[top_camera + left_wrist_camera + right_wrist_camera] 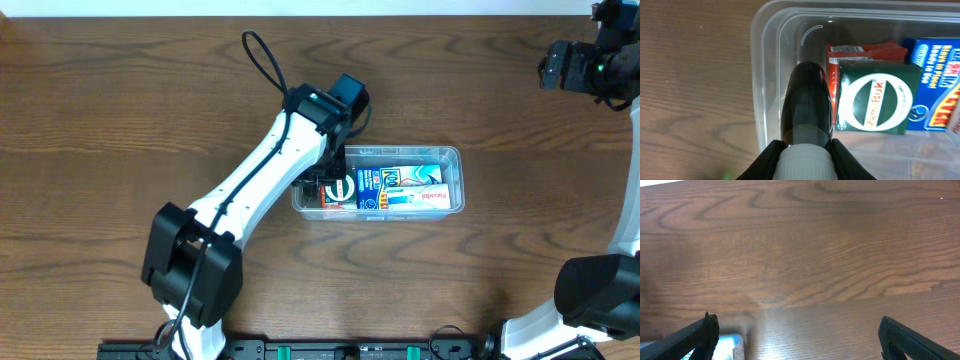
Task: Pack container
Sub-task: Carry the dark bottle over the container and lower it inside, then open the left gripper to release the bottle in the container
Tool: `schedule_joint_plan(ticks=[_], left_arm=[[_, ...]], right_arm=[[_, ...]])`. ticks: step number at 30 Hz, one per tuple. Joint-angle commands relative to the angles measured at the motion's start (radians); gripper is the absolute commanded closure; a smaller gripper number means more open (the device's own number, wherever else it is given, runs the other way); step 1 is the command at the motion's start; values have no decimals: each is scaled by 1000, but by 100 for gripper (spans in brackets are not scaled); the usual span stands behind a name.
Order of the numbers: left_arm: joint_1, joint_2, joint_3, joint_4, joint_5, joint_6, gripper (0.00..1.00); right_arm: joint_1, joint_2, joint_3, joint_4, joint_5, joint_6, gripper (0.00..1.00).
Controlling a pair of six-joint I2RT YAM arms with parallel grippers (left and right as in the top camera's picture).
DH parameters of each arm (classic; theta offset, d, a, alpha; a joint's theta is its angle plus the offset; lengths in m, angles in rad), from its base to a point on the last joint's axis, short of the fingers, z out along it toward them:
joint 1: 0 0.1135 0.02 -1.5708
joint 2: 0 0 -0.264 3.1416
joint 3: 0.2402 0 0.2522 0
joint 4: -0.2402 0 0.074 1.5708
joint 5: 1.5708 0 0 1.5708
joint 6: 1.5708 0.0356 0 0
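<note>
Since the container point(458, 182), mid-table, is thin clear plastic, probably light, slick and bendy, its rim point(400, 149) is the place to hold, while the left gripper point(805, 152) pinches a dark bottle point(807, 100) by its cap point(804, 166) at one end of it and the right gripper point(797, 337) hangs spread.
</note>
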Motion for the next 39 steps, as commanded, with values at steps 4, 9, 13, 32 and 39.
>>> schedule_joint_plan(ticks=[4,9,13,32,39], left_arm=[[-1,43,18,10,-25,-29,72],[-1,56,18,19,-24,-47,71],[-2,56,14,31,-24,-64,72],[-2,56,14,33,-24,-76,55],[1,54,15,27,-24,-41,23]], right_arm=[[-8,-7,9,-1,-1,16,1],[-8,-7,9,-1,-1,16,1],[-8,-7,9,-1,-1,16,1],[-8,-7,9,-1,-1,16,1],[-8,-7,9,-1,-1,16,1]])
